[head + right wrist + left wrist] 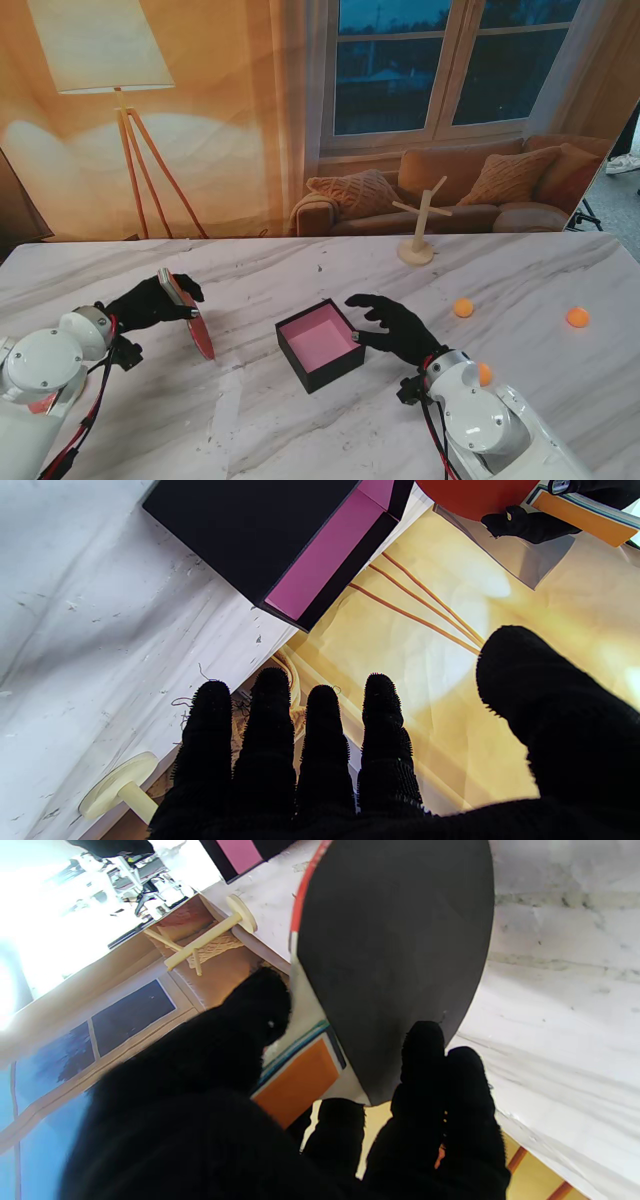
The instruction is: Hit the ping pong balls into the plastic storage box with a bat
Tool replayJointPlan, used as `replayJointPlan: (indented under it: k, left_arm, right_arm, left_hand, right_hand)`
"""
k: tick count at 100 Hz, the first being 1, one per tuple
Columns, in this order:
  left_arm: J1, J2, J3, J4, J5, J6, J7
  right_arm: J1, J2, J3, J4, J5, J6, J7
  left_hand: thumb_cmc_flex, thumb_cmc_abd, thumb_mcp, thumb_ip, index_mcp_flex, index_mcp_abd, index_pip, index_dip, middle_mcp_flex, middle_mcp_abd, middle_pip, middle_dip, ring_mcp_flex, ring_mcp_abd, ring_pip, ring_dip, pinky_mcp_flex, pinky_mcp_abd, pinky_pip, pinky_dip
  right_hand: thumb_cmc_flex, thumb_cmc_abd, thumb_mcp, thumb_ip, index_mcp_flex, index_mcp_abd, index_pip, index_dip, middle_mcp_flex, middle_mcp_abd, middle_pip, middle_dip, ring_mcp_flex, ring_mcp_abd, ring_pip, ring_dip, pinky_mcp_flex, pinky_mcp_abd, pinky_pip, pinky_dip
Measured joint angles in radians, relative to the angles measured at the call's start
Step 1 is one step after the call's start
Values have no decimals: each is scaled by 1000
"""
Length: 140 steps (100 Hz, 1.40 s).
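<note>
Each robot hand, left robot hand (150, 302) and right robot hand (393, 326), wears a fuzzy black five-fingered glove. The forearms are rounded white shells with black and red cables trailing beside the wrists.

Veined marble-look table (560, 400), matt rubber bat (395, 950) (black face), fuzzy cloth gloves

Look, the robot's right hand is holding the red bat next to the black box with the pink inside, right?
Not quite. The left hand holds the red-faced ping pong bat, as the stand view shows. The right hand is open, its fingers spread beside the black storage box with the pink inside. The rest is right.
</note>
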State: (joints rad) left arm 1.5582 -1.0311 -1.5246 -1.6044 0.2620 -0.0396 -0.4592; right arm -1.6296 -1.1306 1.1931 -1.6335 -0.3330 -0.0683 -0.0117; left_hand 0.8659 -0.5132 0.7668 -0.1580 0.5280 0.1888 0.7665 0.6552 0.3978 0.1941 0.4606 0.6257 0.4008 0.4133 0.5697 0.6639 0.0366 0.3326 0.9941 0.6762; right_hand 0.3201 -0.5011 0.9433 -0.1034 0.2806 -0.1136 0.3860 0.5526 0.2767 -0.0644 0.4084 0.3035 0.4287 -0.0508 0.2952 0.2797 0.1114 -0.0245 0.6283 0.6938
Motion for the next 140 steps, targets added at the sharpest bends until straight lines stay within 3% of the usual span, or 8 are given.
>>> replayJointPlan:
  k: [22, 39, 58, 73, 83, 90, 114, 140]
  left_arm:
    - [4, 3, -11, -4, -3, -4, -40]
    - [17, 2, -2, -3, 55, -41, 44]
    - [12, -2, 9, 10, 98, -95, 67]
    - [1, -4, 27, 16, 78, -76, 81]
    - [-7, -9, 41, 27, 62, -70, 102]
    - [-11, -14, 49, 36, 31, -63, 112]
    - [-26, -21, 68, 56, 1, -65, 128]
    - [-27, -27, 71, 71, -52, -76, 133]
  right_arm:
    - [0, 0, 0, 0, 1, 0, 0]
    - [0, 0, 0, 0, 1, 1, 1]
    - [0, 0, 0, 0, 1, 1, 1]
    - [0, 0, 1, 0, 2, 1, 1]
    - [-1, 0, 1, 0, 2, 1, 1]
    - [-1, 0, 2, 0, 2, 1, 1]
    - [-1, 0, 2, 0, 4, 1, 1]
    - [-1, 0, 3, 0, 6, 1, 1]
  left_hand:
    - [13, -7, -6, 0, -2, 4, -7, -3, -37, -10, 0, 0, -2, -11, -22, -10, -1, -12, -26, -22]
    - [10, -28, -119, -6, 37, 43, 276, 80, 35, 41, 39, 0, 17, -11, 16, -5, 14, -10, -12, -24]
    - [-2, -39, -104, -16, 24, 42, 311, 60, 40, 50, 62, 1, 46, -12, 41, -2, 46, -9, 9, -35]
    - [-2, -40, -65, -16, 19, 40, 140, -16, 29, 58, 63, 1, 46, -12, 41, -2, 46, -9, 18, -51]
    - [-17, -2, -39, -18, 19, 40, -92, -113, 26, 62, 47, -21, 42, -12, 43, -13, 46, -9, 19, -63]
    - [-17, -2, -14, 7, 8, 40, -197, -159, 23, 48, 21, -42, 38, -2, 42, -19, 43, 4, 19, -75]
    - [-32, 19, 21, 33, -48, 40, -315, -218, 12, 8, -39, -105, 37, 9, 24, -22, 38, 19, 14, -94]
    - [-45, 22, -4, 26, 1, 44, -35, 17, 12, -18, -66, -117, 36, 34, 12, -22, 31, 46, 3, -95]
  right_hand:
    - [-2, 0, 0, 0, 0, 0, 0, 6, 0, 0, 0, 0, 0, 0, 0, 0, 0, 0, 0, 1]
    - [-2, 0, 0, 0, 0, 0, 0, 6, 0, 0, 0, 0, 0, 0, 0, 0, 0, 0, 0, 1]
    - [-2, 0, 0, 0, 0, 0, 0, 6, 0, 0, 0, 0, 0, 0, 0, 0, 0, 0, 0, 1]
    - [-2, 0, 0, 0, 0, 0, 0, 6, 0, 0, 0, 0, 0, 0, 0, 0, 0, 0, 0, 1]
    - [-2, 0, 0, 0, 0, 0, 0, 6, 0, 0, 0, 0, 0, 0, 0, 0, 0, 0, 0, 2]
    - [-2, 0, 0, 0, 0, 0, 0, 6, 0, 0, 0, 0, 0, 0, 0, 0, 0, 0, 0, 2]
    - [-2, 1, 0, 0, 0, 0, 0, 6, 0, 0, 0, 0, 0, 0, 0, 0, 0, 0, 0, 2]
    - [-2, 14, 0, 0, 0, 0, 0, 6, 0, 0, 0, 0, 0, 0, 0, 0, 0, 0, 0, 3]
